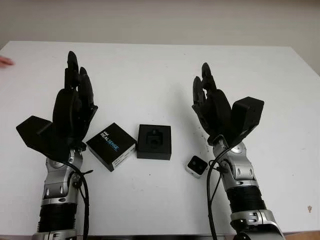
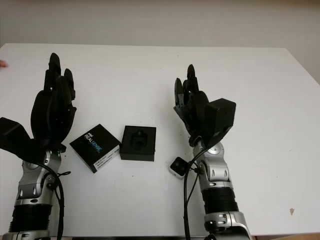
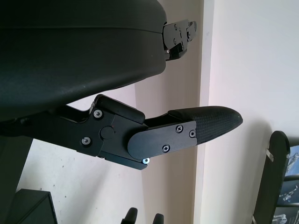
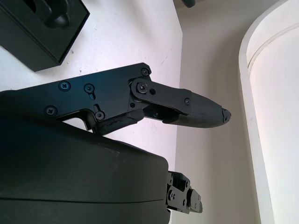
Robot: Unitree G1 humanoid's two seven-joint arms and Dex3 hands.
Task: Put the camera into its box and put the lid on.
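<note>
While both arms stand raised over the white worktop, nothing is held by either. Left robot hand: open, fingers pointing up and away toward the far edge, lifted above the worktop's left part, with a black camera block jutting out at its wrist. Just beside its right, lying flat on the worktop: the black box lid, printed "REALSENSE" in white and turned at an angle, with a white label on its near side edge. Right next to that lid, a narrow gap between: the open black camera box, square, with a moulded insert showing a recess at its centre and nothing in it.

Right robot hand: likewise open and holding nothing, fingers upright, raised over the worktop right of centre, its own black wrist block sticking out to the right. Near its wrist, down on the worktop just left of the forearm: the small camera, a silver-edged cube with a dark face, lying apart from the box and to the right of it. From the right wrist view, a corner of the open box seen past one extended black finger.

At the far left edge of the worktop, a bit of a person's fingertip.
</note>
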